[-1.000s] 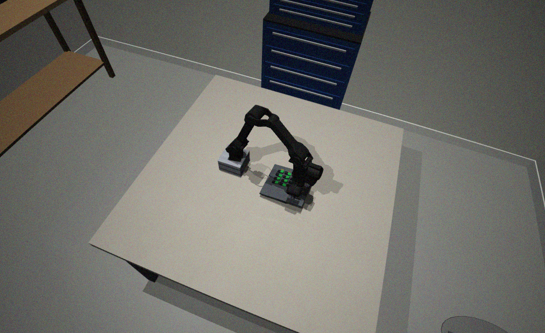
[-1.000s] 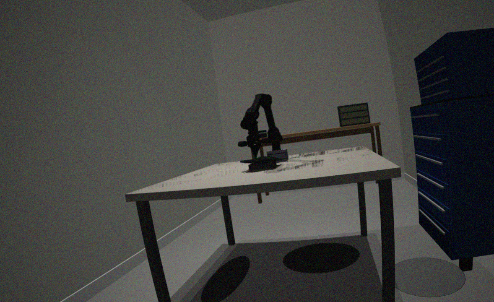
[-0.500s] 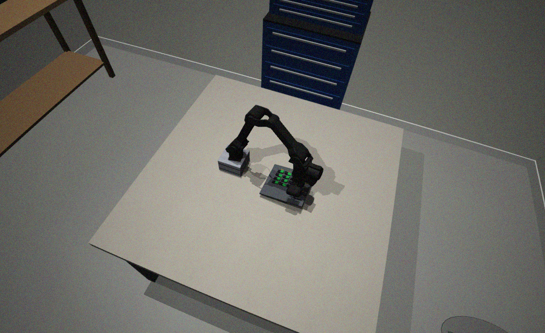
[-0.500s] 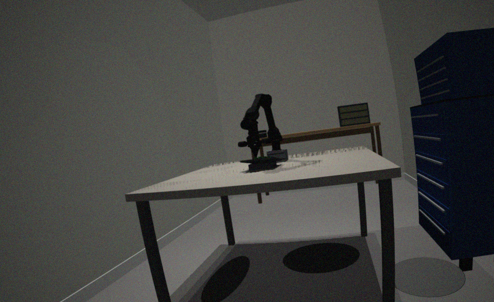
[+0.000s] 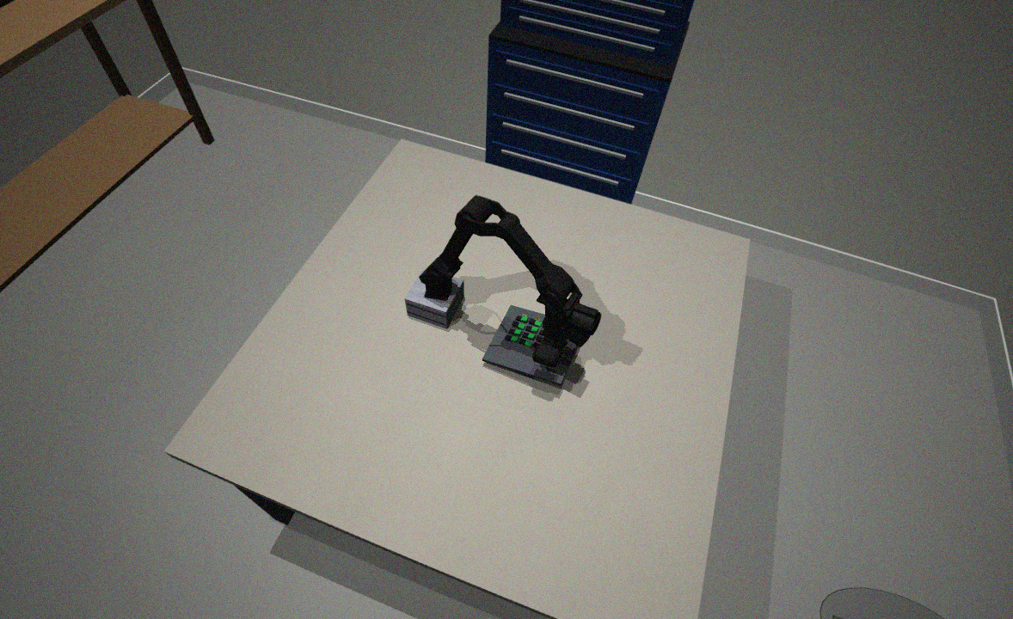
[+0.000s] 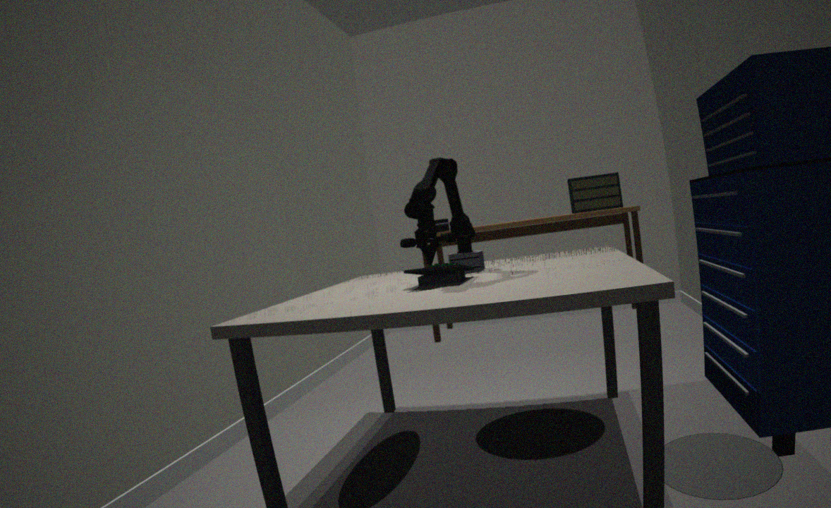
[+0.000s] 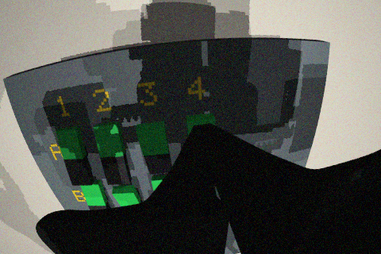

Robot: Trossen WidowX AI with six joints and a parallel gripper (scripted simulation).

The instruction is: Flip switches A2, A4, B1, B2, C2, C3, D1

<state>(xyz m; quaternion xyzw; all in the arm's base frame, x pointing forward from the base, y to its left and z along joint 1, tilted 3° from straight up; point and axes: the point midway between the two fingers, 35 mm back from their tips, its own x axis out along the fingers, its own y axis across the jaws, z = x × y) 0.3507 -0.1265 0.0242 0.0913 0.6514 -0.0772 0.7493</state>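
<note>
A grey switch panel (image 5: 504,352) (image 7: 313,79) (image 6: 439,278) with green rocker switches lies on the table near the arm's base. In the wrist view its column numbers 1 to 4 and row letters A and B show in yellow. Green switches at A1 (image 7: 70,143), A2 (image 7: 108,140), A3 (image 7: 154,138) and A4 (image 7: 200,120) show, as do B1 (image 7: 94,195) and B2 (image 7: 126,196). My gripper (image 5: 550,355) (image 7: 202,132) is shut and empty. It stands low over the panel's far right part, by A4. The fingers hide the rows below B.
The arm's grey base block (image 5: 432,303) stands left of the panel. A blue drawer cabinet (image 5: 580,100) (image 6: 784,252) stands beyond the table (image 5: 340,431). A wooden bench (image 5: 40,184) is at the far left.
</note>
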